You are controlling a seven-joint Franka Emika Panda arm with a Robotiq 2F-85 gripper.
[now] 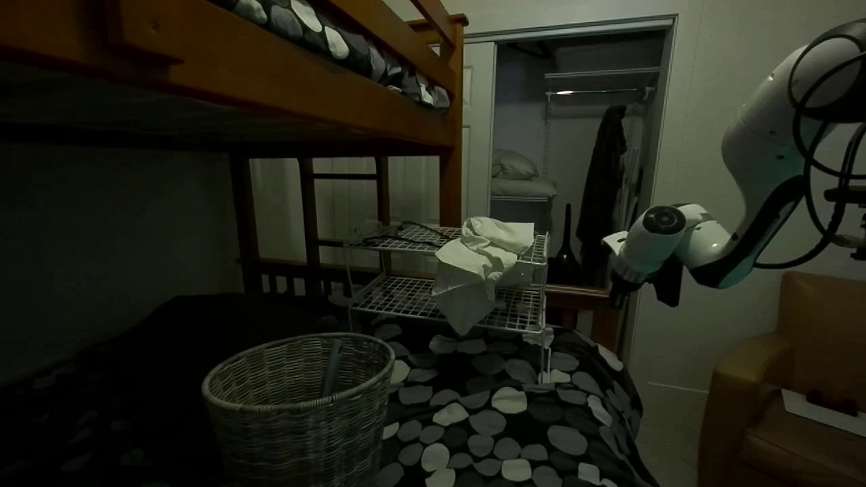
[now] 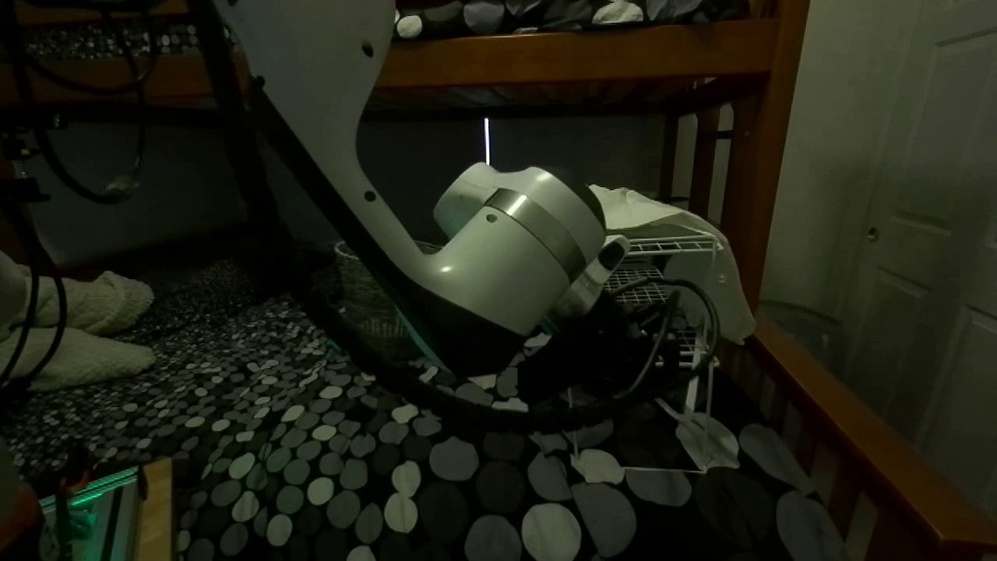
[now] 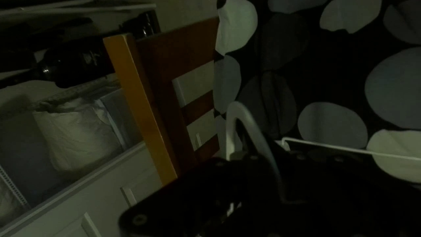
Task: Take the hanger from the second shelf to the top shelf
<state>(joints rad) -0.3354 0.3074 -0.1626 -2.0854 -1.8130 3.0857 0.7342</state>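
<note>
A white wire rack with a top shelf (image 1: 540, 260) and a second shelf (image 1: 396, 301) stands on the bed. A thin dark shape that looks like the hanger (image 1: 399, 239) lies on the left part of the top shelf. It does not show in the wrist view. My gripper (image 1: 621, 296) points down to the right of the rack, apart from it in that exterior view. In an exterior view the arm and cables largely hide the gripper (image 2: 600, 358). In the wrist view the gripper (image 3: 263, 197) is a dark mass, and its fingertips cannot be made out.
A white cloth (image 1: 484, 253) drapes over the rack's right side. A wicker basket (image 1: 298, 406) stands on the bed before the rack. The upper bunk's wooden rail (image 1: 325, 88) overhangs. A wooden bed end (image 2: 872, 444) and a looping cable (image 2: 705, 312) are near the gripper.
</note>
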